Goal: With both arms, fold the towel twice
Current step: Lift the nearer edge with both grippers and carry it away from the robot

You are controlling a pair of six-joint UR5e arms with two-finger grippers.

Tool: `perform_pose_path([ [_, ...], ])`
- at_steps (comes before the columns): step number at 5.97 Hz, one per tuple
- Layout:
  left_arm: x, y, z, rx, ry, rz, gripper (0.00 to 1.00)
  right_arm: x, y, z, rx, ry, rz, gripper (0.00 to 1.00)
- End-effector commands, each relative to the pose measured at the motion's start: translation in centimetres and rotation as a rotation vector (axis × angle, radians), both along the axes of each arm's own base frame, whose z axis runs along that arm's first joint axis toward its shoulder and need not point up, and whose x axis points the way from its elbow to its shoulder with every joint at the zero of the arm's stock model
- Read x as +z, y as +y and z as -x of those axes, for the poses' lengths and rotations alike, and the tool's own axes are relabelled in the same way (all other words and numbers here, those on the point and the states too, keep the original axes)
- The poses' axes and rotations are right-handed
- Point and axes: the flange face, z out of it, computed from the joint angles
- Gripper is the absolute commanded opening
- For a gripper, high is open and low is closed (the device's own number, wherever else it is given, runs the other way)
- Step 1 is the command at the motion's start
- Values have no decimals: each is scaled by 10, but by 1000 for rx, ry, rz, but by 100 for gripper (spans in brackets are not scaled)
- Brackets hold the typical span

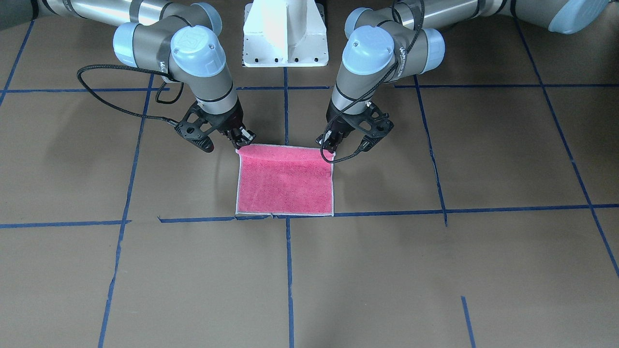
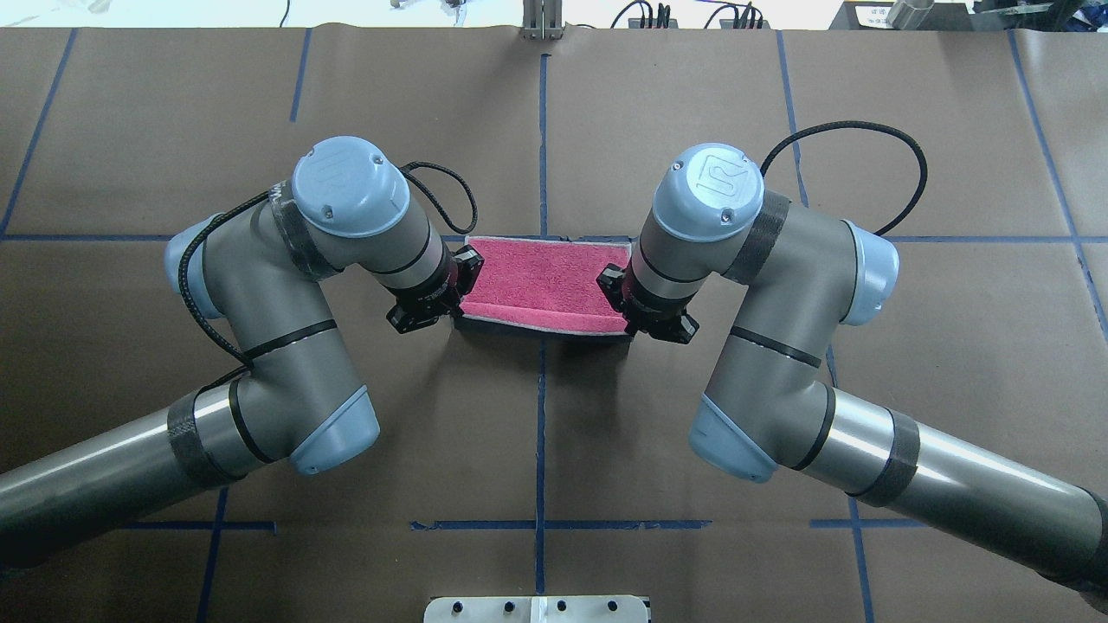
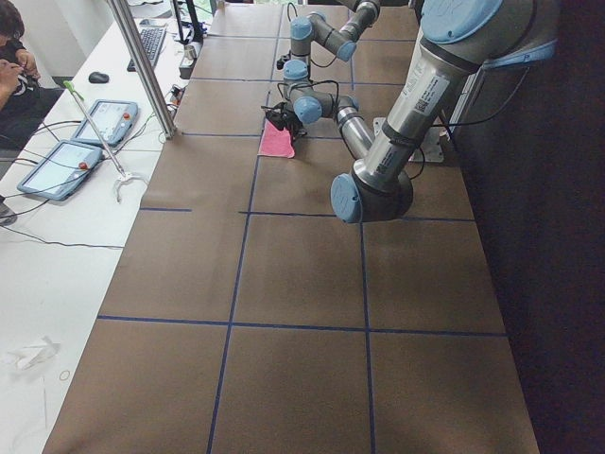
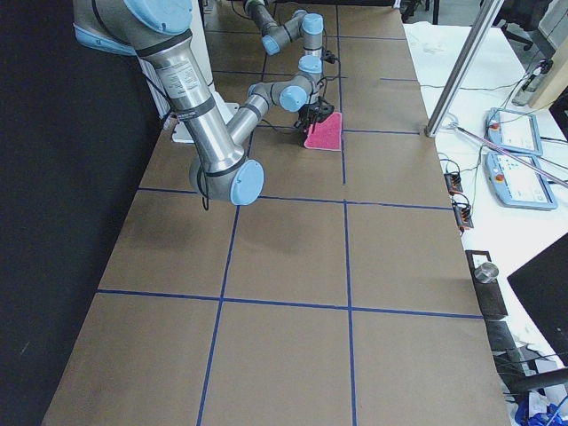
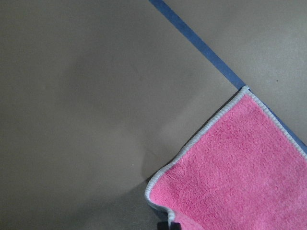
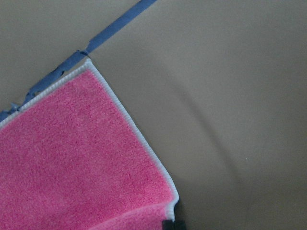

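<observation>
The towel (image 1: 285, 183) lies pink face up on the brown table at a crossing of blue tape lines. Its edge nearest the robot is lifted slightly and curls over. My left gripper (image 1: 329, 148) is shut on that edge's corner, which is on the front-facing view's right. My right gripper (image 1: 243, 143) is shut on the other near corner. In the overhead view the towel (image 2: 545, 279) stretches between the left gripper (image 2: 456, 303) and the right gripper (image 2: 620, 305). Each wrist view shows a pink corner, left (image 5: 240, 167) and right (image 6: 72, 158), with a whitish border.
The white base pedestal (image 1: 285, 38) stands behind the towel on the robot's side. Blue tape lines (image 1: 387, 212) grid the table. A metal post (image 3: 142, 66) and tablets (image 3: 57, 170) are on the operators' white bench beyond the table's far edge.
</observation>
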Motion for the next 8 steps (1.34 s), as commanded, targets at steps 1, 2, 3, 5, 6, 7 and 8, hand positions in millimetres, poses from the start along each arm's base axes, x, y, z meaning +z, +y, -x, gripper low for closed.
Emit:
perform_pose_path([
  [1, -2, 12, 5, 48, -3, 73, 0, 1, 9, 0, -51, -25, 54, 0],
  [2, -10, 17, 13, 46, 5, 70, 0, -2, 12, -2, -65, -37, 66, 0],
  [3, -18, 24, 21, 49, -4, 76, 0, -8, 19, -10, -71, -55, 59, 0],
  [5, -28, 37, 29, 54, -11, 86, 0, -10, 30, -15, -90, -72, 66, 0],
  [6, -28, 39, 26, 49, -12, 100, 0, -11, 34, -13, -97, -74, 65, 0],
  [7, -25, 42, 23, 55, -17, 104, 0, -10, 39, -12, -90, -73, 82, 0],
  [8, -22, 42, 17, 59, -18, 104, 0, -12, 39, -8, -87, -72, 89, 0],
])
